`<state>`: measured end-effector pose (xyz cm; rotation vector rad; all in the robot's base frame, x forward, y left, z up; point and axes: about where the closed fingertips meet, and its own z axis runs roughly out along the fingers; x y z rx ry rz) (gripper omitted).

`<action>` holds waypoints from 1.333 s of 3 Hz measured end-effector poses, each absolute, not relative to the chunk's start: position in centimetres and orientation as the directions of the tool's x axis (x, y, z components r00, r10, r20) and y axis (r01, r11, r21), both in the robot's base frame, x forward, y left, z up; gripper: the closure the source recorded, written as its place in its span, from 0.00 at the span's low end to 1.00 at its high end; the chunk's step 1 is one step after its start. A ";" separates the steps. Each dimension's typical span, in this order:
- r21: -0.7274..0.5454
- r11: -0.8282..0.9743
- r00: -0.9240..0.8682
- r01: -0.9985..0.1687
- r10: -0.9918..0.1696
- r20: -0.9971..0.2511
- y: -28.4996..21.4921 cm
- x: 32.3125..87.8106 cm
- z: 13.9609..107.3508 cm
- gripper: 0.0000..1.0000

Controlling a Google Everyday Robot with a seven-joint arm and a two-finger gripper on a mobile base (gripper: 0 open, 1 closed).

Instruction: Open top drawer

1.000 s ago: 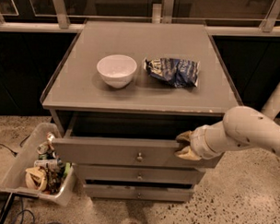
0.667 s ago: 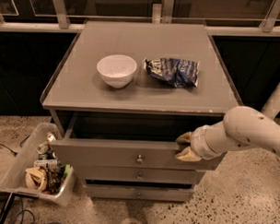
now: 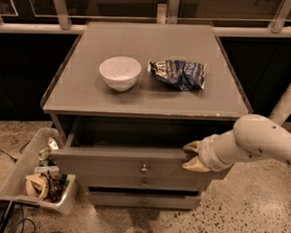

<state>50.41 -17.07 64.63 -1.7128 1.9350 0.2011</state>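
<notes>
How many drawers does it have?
3. The top drawer is pulled out, with the gripper at its right end; the middle drawer sits right below; the bottom drawer is lowest.

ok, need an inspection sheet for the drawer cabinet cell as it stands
Surface: grey cabinet top, holds two items.
Job's things: top drawer pulled partly out, dark interior showing, contents not visible; knob at the centre of its front.
Clutter: white bowl and crumpled blue snack bag on the top, apart; clear bin of rubbish on the floor at left.
Gripper: gripper at the right end of the top drawer's front, at its upper edge.
Cables: black cables on the floor beside the bin.
Surroundings: speckled floor; pale window frame behind the cabinet.
</notes>
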 end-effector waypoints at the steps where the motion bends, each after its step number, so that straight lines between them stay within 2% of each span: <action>1: -0.237 0.185 -0.050 -0.954 -0.875 -0.482 -17.1 49.1 64.4 1.00; 2: -0.237 0.186 -0.051 -0.954 -0.874 -0.482 -17.1 48.9 64.5 1.00; 3: -0.237 0.186 -0.051 -0.954 -0.874 -0.482 -17.1 48.9 64.5 0.81; 4: -0.237 0.186 -0.051 -0.954 -0.874 -0.482 -17.1 48.9 64.5 0.58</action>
